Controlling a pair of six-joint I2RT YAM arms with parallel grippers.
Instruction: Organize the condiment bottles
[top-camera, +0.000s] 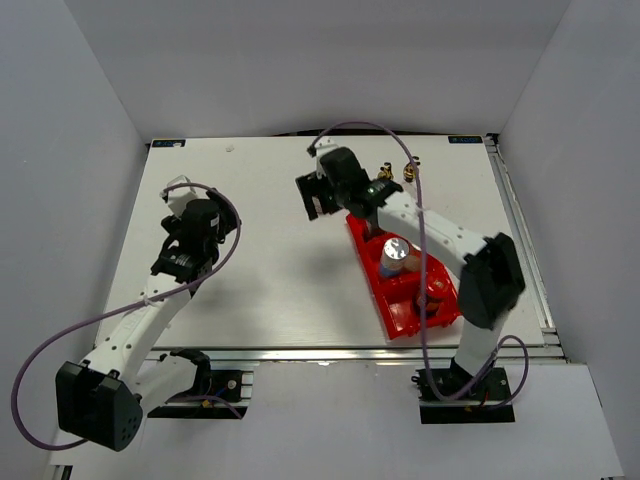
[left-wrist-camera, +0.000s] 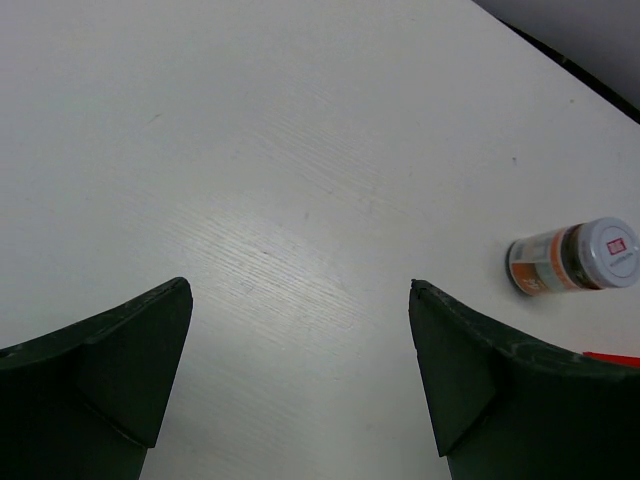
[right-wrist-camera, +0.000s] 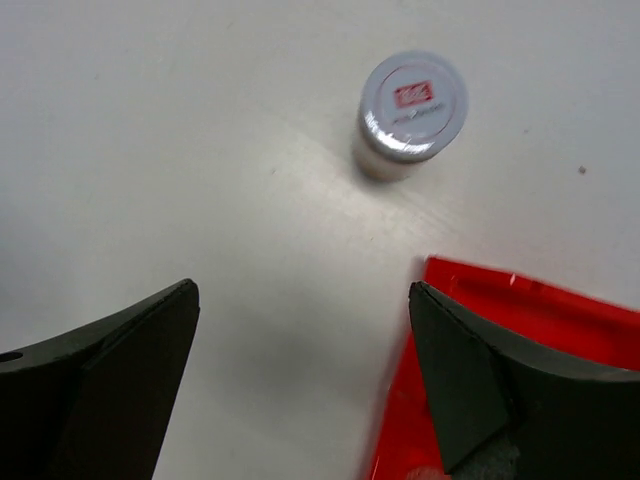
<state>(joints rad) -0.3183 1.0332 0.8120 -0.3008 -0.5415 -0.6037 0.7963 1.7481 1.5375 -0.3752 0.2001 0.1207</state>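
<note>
I see a white table (top-camera: 270, 270) with a faint wood grain, boxed in by plain white walls (top-camera: 300, 60) on the left, right and far sides. A long red plastic bin (top-camera: 398, 318) lies slantwise on the right half, its far end angled toward the middle and its near end close to the near right edge. My right wrist view catches one bin corner (right-wrist-camera: 560, 320). Small blue tabs (top-camera: 167, 142) mark the far corners, and a metal rail (top-camera: 330, 352) runs along the near edge.

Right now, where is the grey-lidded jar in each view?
Top external: not visible; the right arm may cover it.
Left wrist: grey-lidded jar at the right edge.
Right wrist: grey-lidded jar at top, right of centre.
Shared landmark: red bin, whose corner lies beside it.
</note>
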